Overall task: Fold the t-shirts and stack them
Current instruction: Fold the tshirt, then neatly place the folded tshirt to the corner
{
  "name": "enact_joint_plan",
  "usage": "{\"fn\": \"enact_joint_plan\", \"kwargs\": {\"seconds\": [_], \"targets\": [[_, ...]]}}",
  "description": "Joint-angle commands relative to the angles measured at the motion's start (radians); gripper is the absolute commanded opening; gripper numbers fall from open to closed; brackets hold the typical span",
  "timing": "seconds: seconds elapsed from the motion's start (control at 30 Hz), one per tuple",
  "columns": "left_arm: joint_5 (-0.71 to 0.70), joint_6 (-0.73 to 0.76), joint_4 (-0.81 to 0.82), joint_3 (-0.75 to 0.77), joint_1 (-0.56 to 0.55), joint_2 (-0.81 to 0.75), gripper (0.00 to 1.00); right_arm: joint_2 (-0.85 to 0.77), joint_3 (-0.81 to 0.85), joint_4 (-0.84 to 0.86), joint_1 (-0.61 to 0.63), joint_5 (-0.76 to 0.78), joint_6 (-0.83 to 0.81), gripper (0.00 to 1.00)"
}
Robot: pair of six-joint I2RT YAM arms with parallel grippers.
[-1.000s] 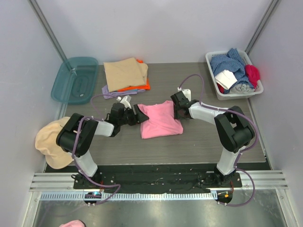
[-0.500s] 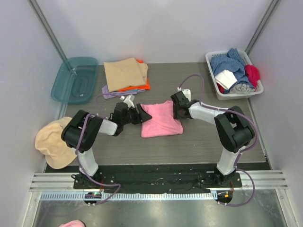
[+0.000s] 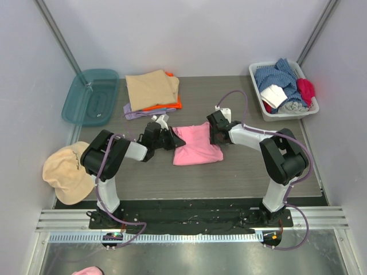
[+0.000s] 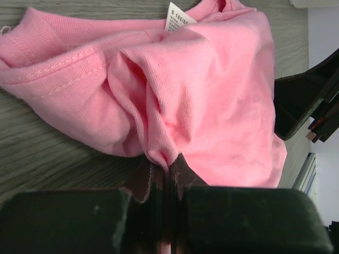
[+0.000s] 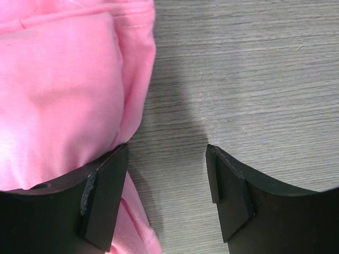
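Pinching a raised fold at the left edge of the bright pink cloth t-shirt [image 3: 198,146] [image 4: 212,95], the left jaws are seen shut tight on the cloth. The shirt is laid roughly folded at the middle of the grey wood-grain surface [image 3: 241,172], between both arms. A white size label [image 4: 179,18] is shown at its collar. The right jaws are held wide open at the shirt's right edge. One side is set over the pink hem [image 5: 58,90] and the other over bare surface, so nothing is gripped. A stack is placed further back on the left, apart from the pink shirt: a tan folded t-shirt [image 3: 152,89] on top, an orange t-shirt [image 3: 175,104] and a lilac t-shirt [image 3: 135,112] under it. A teal plastic tub [image 3: 92,96] is seen beside the stack, and a white basket of mixed clothes [image 3: 287,114] at far right.
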Motion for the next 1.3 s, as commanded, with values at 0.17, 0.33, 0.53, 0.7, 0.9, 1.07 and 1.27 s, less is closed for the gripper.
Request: {"fn": "enact_joint_plan", "kwargs": {"seconds": [0.17,0.33,0.53,0.7,0.9,1.07,1.27], "targets": [[-0.053,0.200,-0.416,0.204,-0.080,-0.045,0.00,-0.086,-0.042,-0.007,0.003,0.006,0.027,0.70],[-0.154,0.374,-0.740,0.472,-0.110,-0.022,0.00,-0.152,-0.067,-0.012,-0.003,0.038,0.056,0.69],[-0.265,0.509,-0.914,0.716,-0.110,0.071,0.00,-0.225,-0.113,-0.015,-0.008,0.098,0.116,0.72],[-0.315,0.567,-0.960,0.885,-0.110,0.183,0.00,-0.297,-0.165,-0.009,-0.009,0.113,0.145,0.73],[-0.358,0.609,-0.946,1.026,-0.110,0.289,0.00,-0.335,-0.210,-0.007,-0.012,0.125,0.162,0.75],[-0.404,0.627,-0.951,1.173,-0.110,0.397,0.00,-0.335,-0.239,-0.007,-0.012,0.119,0.176,0.75],[-0.455,0.649,-0.960,1.350,-0.108,0.469,0.00,-0.312,-0.263,0.013,-0.015,0.109,0.177,0.76]]}}
